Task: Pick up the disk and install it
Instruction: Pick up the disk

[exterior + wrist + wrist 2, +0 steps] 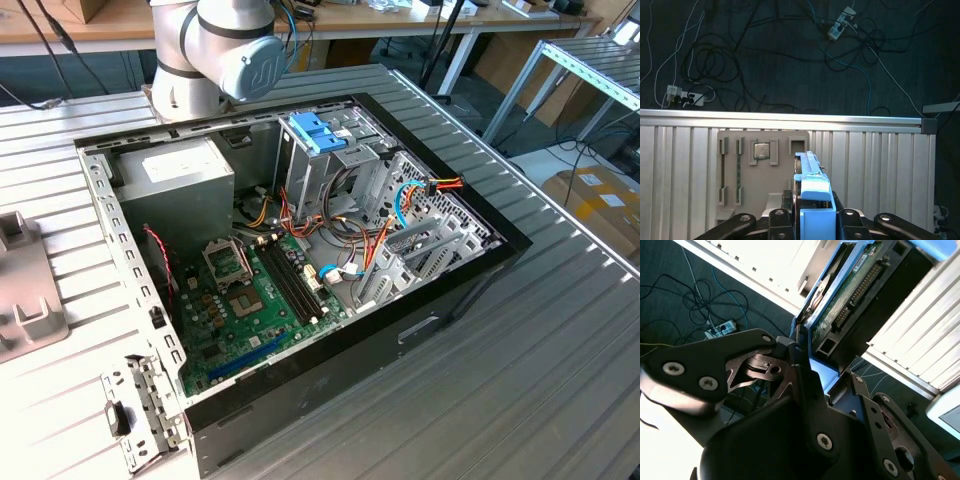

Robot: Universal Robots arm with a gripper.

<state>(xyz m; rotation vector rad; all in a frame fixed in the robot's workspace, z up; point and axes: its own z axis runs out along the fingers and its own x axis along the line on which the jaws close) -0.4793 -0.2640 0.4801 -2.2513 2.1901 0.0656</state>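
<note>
Pinching the disk on edge, the end effector has its fingers pressed against the disk's two flat sides, with a blue side piece showing uppermost between them. In the second wrist view the disk's green circuit board is bare to the camera, and nothing touches the disk but the fingers. I judge the pick done, since in both wrist views the disk hangs free of any surface. Under the end effector lies the ribbed counter, and on it, just beneath the disk, a grey fixture carrying a small square chip. Past the counter's edge is the dark floor. The open case on the counter, with its drive cage, is where the install belongs. With the disk in the air over the fixture, that part is not yet done.
</note>
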